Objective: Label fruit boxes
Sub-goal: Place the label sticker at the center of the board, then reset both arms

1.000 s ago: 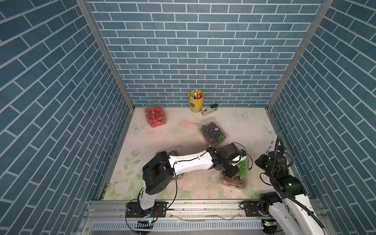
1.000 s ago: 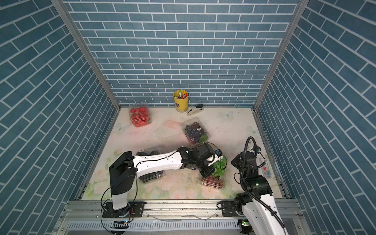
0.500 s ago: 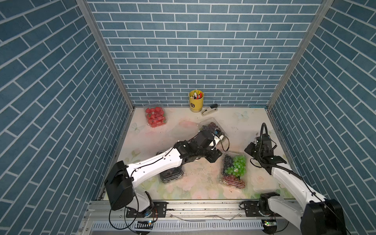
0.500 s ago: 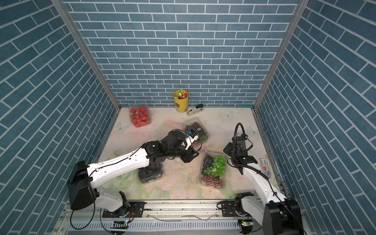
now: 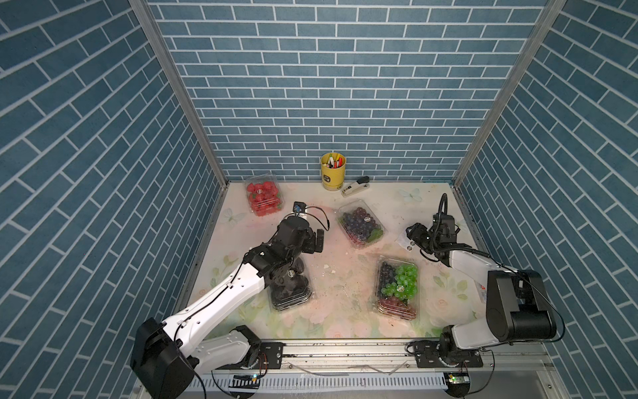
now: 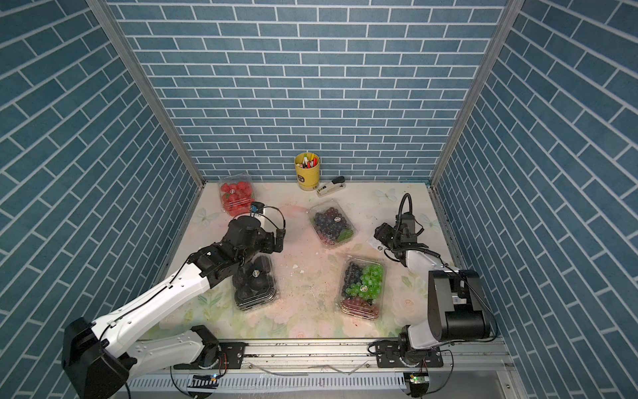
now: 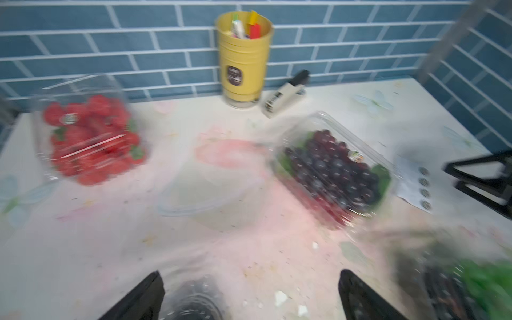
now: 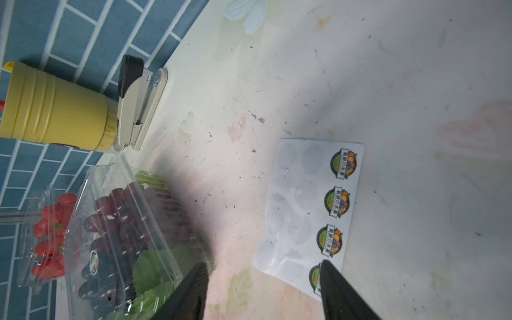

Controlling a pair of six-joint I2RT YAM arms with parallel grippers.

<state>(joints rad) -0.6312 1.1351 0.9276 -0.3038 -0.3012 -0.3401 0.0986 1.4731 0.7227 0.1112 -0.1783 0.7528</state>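
Four clear fruit boxes lie on the table, each with a round sticker on its lid: strawberries (image 5: 264, 194) at the back left, dark grapes (image 5: 360, 223) in the middle, black fruits (image 5: 290, 286) at the front left, mixed grapes (image 5: 397, 287) at the front right. My left gripper (image 5: 319, 240) hangs open and empty above the table, just beyond the black fruits box (image 6: 255, 283). In the left wrist view its jaws (image 7: 249, 274) stand wide apart. My right gripper (image 8: 263, 263) is open over the near edge of the white sticker sheet (image 8: 313, 210), holding nothing.
A yellow pen cup (image 5: 333, 171) and a stapler (image 5: 355, 186) stand against the back wall. Small white paper scraps (image 5: 326, 266) lie mid-table. Blue brick walls close in the left, right and back sides.
My left arm drew back from the mixed grapes box toward the left, and its gripper opened. My right arm carried the sticker sheet forward and left and laid it on the table, and its gripper opened.
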